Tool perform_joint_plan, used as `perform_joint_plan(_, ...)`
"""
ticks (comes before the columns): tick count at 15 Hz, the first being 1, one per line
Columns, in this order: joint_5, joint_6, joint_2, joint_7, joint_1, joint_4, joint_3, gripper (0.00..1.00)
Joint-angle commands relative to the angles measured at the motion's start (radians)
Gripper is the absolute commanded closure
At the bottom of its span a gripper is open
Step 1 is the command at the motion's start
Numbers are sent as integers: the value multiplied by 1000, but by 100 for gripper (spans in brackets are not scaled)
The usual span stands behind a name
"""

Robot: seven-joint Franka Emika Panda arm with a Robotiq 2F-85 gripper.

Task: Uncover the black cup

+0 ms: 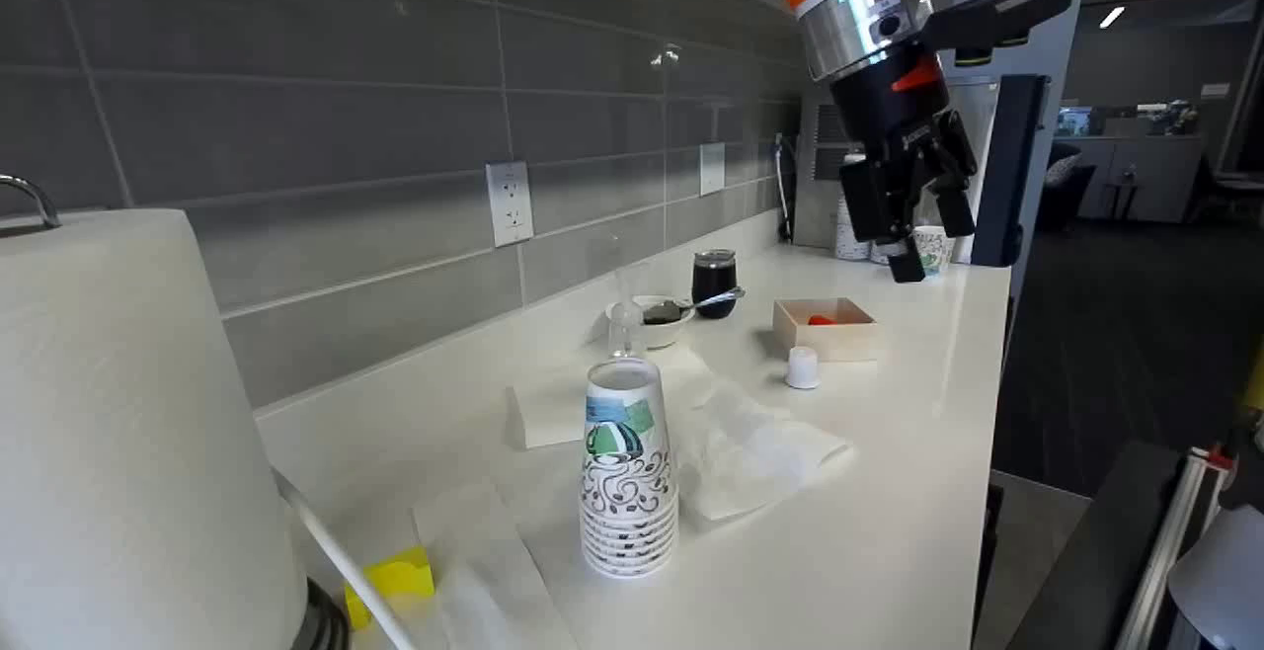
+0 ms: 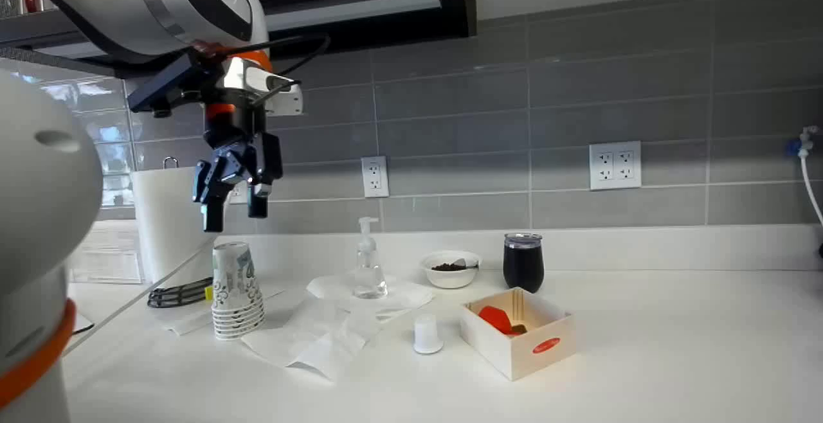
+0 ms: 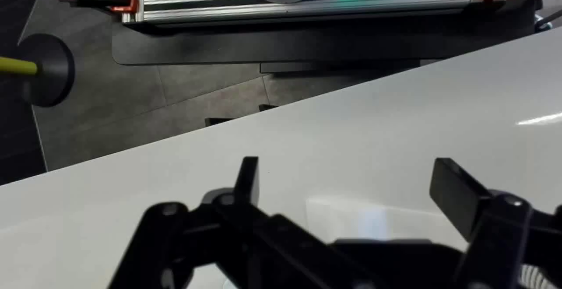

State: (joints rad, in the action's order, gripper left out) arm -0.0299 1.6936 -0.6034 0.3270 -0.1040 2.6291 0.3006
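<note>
- Black stemless tumbler (image 2: 523,267) stands upright on the desk (image 2: 675,346), near its back edge, seen in both exterior views; white bowl (image 2: 450,279) near it, also by the back edge; wooden box (image 2: 527,357) closer to the front edge.
- Probable lid (image 2: 523,240) on the tumbler, silvery/clear, seemingly in place; too small to tell how it fits.
- Tool (image 2: 236,212) is released, jaws wide apart, nothing between them, up above the desk, well apart from the tumbler.
- Done: no uncovering visible, so likely early in the task.
- Left, as judged: reach the tumbler, pinch the lid, lift it off, set it down.
</note>
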Motion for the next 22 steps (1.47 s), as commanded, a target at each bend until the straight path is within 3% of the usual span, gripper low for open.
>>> perform_joint_plan(1, 8, -2, 3, 8, -18, -2, -16, 0)
perform_joint_plan(9, 8, -2, 3, 8, -18, -2, -16, 0)
perform_joint_plan(12, 20, 47, 33, -27, -5, 10, -42, 0)
perform_joint_plan(17, 75, 193, 59, -125, 48, 56, -152, 0)
perform_joint_plan(22, 175, 413, 131, -241, 153, 57, -288, 0)
